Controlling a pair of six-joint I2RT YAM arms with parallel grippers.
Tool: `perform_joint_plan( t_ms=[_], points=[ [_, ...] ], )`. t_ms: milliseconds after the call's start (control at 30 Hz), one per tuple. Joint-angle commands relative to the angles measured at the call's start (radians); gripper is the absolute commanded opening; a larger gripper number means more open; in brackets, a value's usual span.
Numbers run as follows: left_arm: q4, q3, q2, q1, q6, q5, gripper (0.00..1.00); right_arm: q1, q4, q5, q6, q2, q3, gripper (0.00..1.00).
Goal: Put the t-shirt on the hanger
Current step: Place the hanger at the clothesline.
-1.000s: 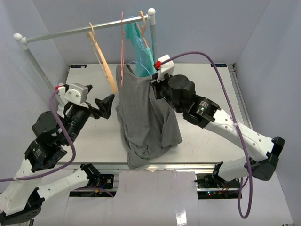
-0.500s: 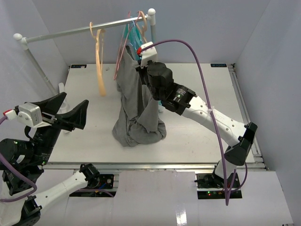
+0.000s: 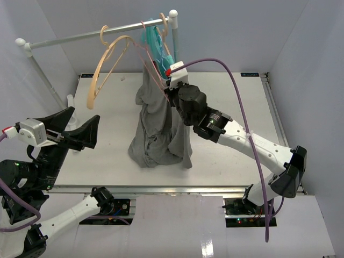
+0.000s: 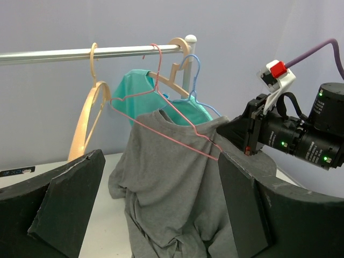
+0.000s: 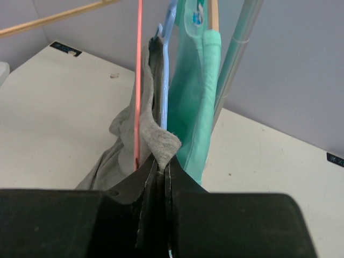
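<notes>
- While t-shirt [image 3: 158,129] droops onto table [image 3: 242,97], R gripper [image 5: 160,162] is clamped tight on its fabric, beside blue hanger [image 5: 165,59];
- L gripper [image 3: 76,127] spread wide, holding nothing.

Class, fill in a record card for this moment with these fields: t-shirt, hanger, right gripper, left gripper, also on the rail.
t-shirt: gray, held up near the rail, lower part bunched on the table
hanger: light-blue wire, hook up at the rail, running alongside the t-shirt's shoulder
right gripper: shut on a fold of the t-shirt's shoulder
left gripper: open, empty, apart from the cloth
also on the rail: pink hanger, tan hanger, teal garment
</notes>
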Motion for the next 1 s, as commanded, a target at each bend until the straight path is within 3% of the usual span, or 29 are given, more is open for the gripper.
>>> perform_joint_plan(
  t_ms=[0,233,567,967],
  points=[
    [-0.016,-0.001,0.030,-0.002,-0.010,-0.004,0.98,0.000,0.134,0.004,-0.056,0.057,0.138,0.08],
    [-0.013,-0.013,0.033,-0.001,-0.007,0.006,0.98,-0.012,0.109,0.052,-0.139,0.219,0.398,0.08],
    [-0.019,-0.012,0.001,-0.001,0.001,0.017,0.98,-0.086,0.041,0.043,-0.133,0.339,0.571,0.08],
    [-0.018,-0.037,-0.006,-0.001,-0.016,0.031,0.98,-0.123,-0.029,0.012,-0.111,0.385,0.508,0.08]
  ],
)
